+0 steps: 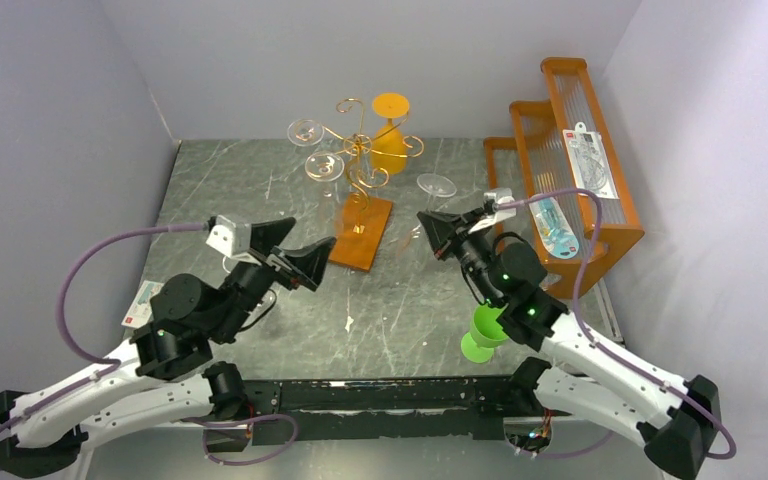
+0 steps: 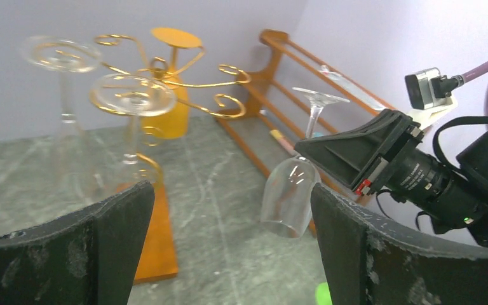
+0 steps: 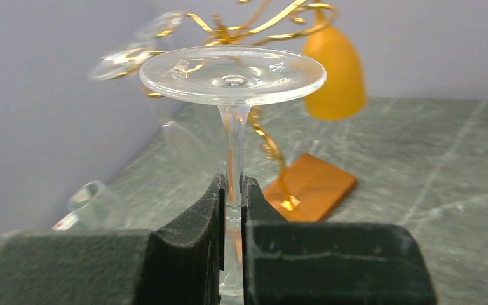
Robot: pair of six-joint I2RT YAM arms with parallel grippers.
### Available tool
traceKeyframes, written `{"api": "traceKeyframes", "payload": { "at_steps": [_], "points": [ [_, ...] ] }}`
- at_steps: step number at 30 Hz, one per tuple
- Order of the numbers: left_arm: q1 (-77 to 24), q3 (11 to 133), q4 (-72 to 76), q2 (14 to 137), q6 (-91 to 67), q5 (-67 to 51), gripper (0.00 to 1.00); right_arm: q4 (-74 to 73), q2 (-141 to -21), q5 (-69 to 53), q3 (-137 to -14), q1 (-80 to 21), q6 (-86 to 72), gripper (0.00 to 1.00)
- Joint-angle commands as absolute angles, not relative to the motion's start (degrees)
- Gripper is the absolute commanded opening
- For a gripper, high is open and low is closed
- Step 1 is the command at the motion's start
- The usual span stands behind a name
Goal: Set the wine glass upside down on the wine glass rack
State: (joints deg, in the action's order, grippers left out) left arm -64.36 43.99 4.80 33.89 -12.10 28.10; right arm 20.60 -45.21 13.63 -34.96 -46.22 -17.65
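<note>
The wine glass (image 3: 232, 73) is upside down, its round foot on top, and my right gripper (image 3: 232, 190) is shut on its stem. Seen from above, the glass (image 1: 436, 185) is held off the table to the right of the wine glass rack (image 1: 361, 232), apart from its gold scroll arms (image 1: 360, 150). In the left wrist view its bowl (image 2: 287, 197) hangs mouth down under the right gripper's black fingers (image 2: 356, 152). My left gripper (image 1: 295, 250) stands open and empty just left of the rack's wooden base (image 2: 155, 244). Two clear glasses (image 1: 306, 131) (image 1: 324, 166) and an orange glass (image 1: 391, 135) hang on the rack.
An orange stepped wooden shelf (image 1: 570, 170) with packets stands at the back right. A green cup (image 1: 485, 333) sits by the right arm. Another clear glass (image 3: 92, 203) lies on the table near the left arm. A small card (image 1: 140, 305) lies at the left edge.
</note>
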Motion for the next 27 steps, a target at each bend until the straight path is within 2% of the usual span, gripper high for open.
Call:
{"api": "traceKeyframes", "payload": {
  "at_steps": [1, 8, 17, 27],
  "points": [
    [-64.62, 47.83, -6.35, 32.43, -6.22, 36.03, 0.97, 22.46, -50.17, 22.7, -38.19, -42.79, -17.63, 0.0],
    [-64.6, 47.95, -8.3, 30.08, -4.67, 36.11, 0.97, 30.99, -57.94, 15.37, -39.04, -31.45, -22.55, 0.0],
    [-64.61, 49.56, -10.23, 31.11, -5.53, 42.45, 0.97, 35.32, -69.57, 5.71, -46.52, -26.93, -19.47, 0.0],
    [-64.6, 50.13, -11.51, 31.14, -5.42, 43.23, 0.97, 41.01, -78.74, -10.53, -52.27, -21.4, -20.53, 0.0]
  ]
}}
